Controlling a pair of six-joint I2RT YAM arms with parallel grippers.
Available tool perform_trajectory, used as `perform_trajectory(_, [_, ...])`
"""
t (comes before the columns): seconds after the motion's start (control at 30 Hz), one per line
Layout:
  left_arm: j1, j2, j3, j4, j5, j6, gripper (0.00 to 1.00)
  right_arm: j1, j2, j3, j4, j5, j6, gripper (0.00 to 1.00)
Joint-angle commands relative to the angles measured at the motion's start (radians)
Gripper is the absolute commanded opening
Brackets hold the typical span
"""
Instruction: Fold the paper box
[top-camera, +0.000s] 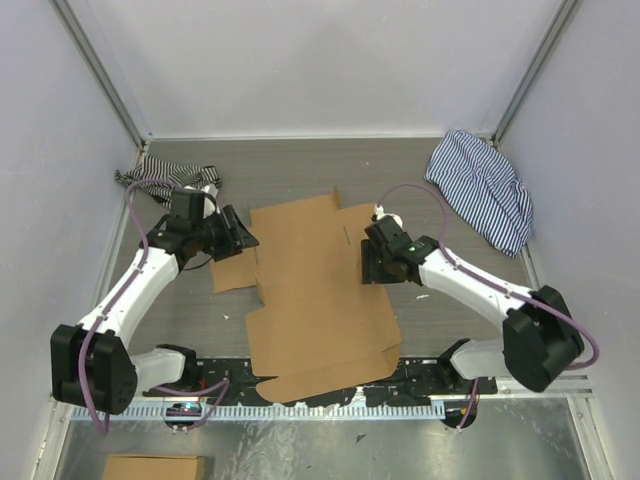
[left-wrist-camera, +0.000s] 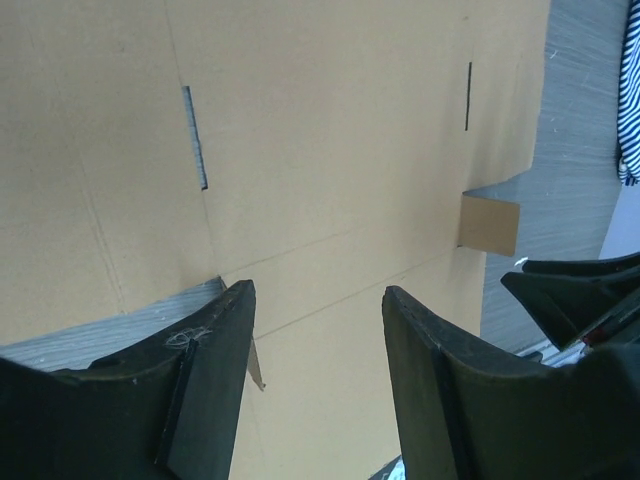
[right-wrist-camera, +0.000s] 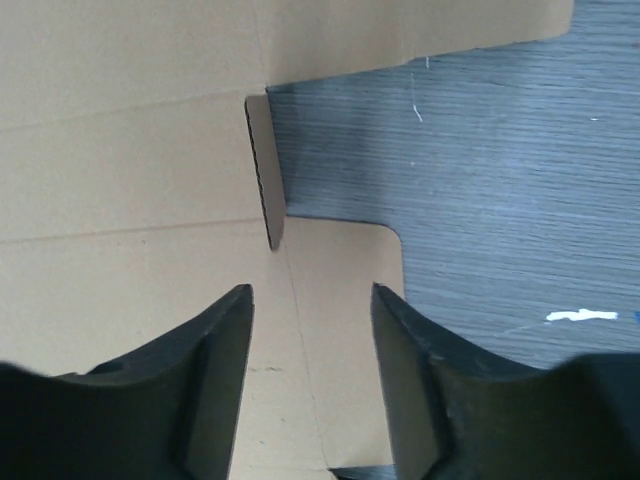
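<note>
Paper box (top-camera: 315, 300), unfolded and mostly flat on the table (top-camera: 300, 170) between the arms. The left gripper (left-wrist-camera: 318, 295) and right gripper (right-wrist-camera: 310, 290) hover over opposite side flaps, jaws partly apart and empty, apparently placed to raise both sides together.

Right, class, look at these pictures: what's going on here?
Two robot arms are working on a plain brown cardboard die-cut sheet, the paper box, lying mostly flat and unfolded on the grey table. The left gripper hovers open over its left flap, the right gripper open over its right edge, beside a small tab standing upright. Neither grips anything.
</note>
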Motion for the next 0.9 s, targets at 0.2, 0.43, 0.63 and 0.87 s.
perform_trajectory(0.2, [-0.013, 0.020, 0.013, 0.007, -0.007, 0.015, 0.61, 0.012, 0.264, 0.167, 0.075, 0.069, -0.002, 0.38])
perform_trajectory(0.43, [-0.044, 0.053, 0.053, -0.014, -0.022, 0.023, 0.60, 0.014, 0.378, 0.304, -0.002, 0.218, -0.060, 0.01])
perform_trajectory(0.63, [-0.084, 0.059, 0.070, -0.007, -0.040, 0.015, 0.60, 0.015, 0.400, 0.462, -0.051, 0.363, -0.207, 0.01])
perform_trajectory(0.87, [-0.116, 0.089, 0.108, -0.029, -0.055, 0.018, 0.60, 0.021, 0.377, 0.547, 0.027, 0.383, -0.424, 0.01])
